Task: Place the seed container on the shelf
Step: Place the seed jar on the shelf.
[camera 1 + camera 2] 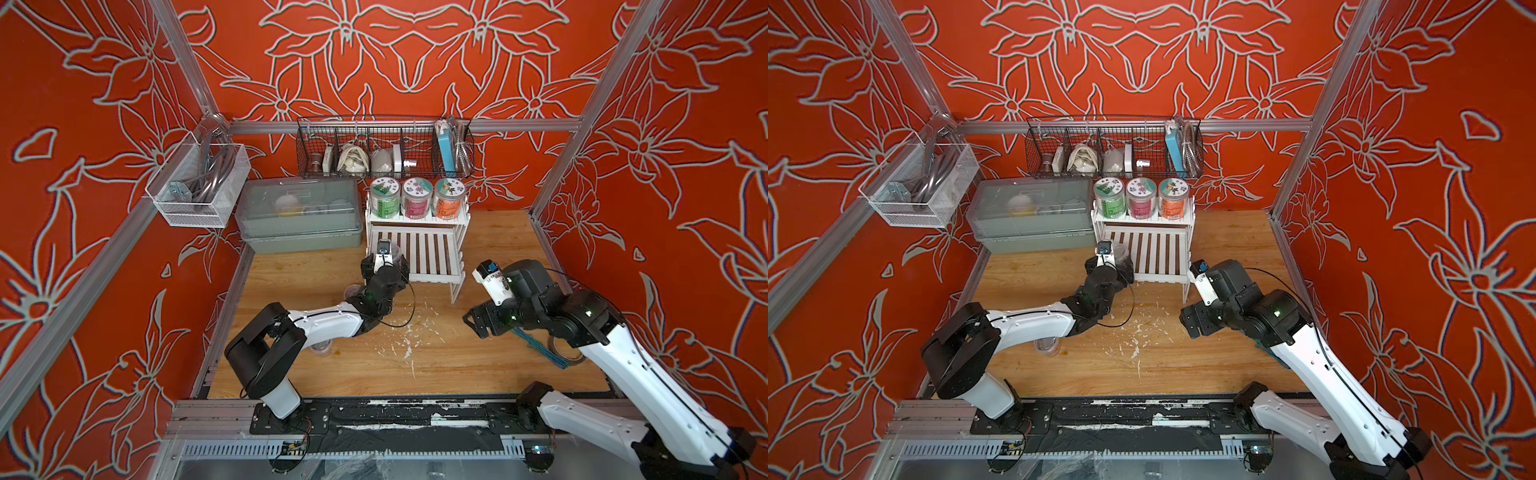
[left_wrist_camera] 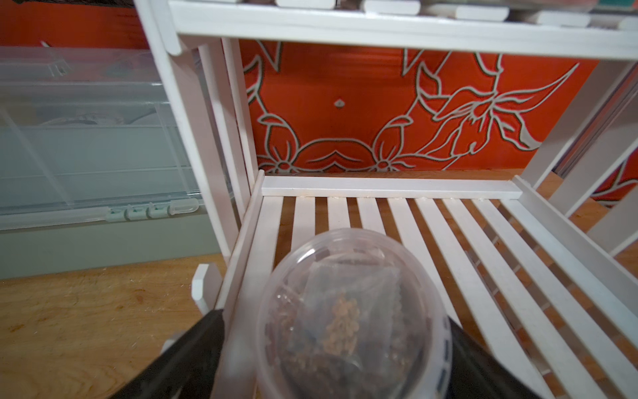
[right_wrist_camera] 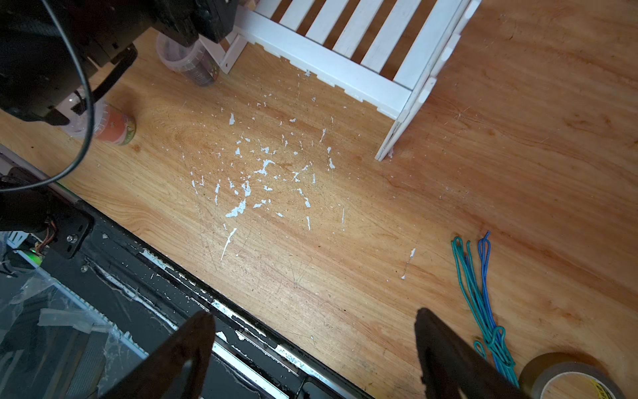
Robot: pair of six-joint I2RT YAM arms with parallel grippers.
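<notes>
Left gripper (image 2: 333, 321) jaws apart, flanking seed container (image 2: 345, 293) seated on lower slats of shelf (image 2: 379, 190). Withdraw straight back; don't clip it.

Red-orange walls (image 1: 395, 62) bearing pale outlined flowers enclosed the bench (image 1: 457, 365) on three sides, framed by aluminium rails (image 1: 266, 126). Its wood-grain top was scuffed, with white flecks (image 3: 239, 209) near the middle and a black strip (image 1: 374, 415) along the front edge.

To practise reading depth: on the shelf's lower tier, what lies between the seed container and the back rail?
Nothing: only the shelf tier's bare slats, seen in the left wrist view.
</notes>
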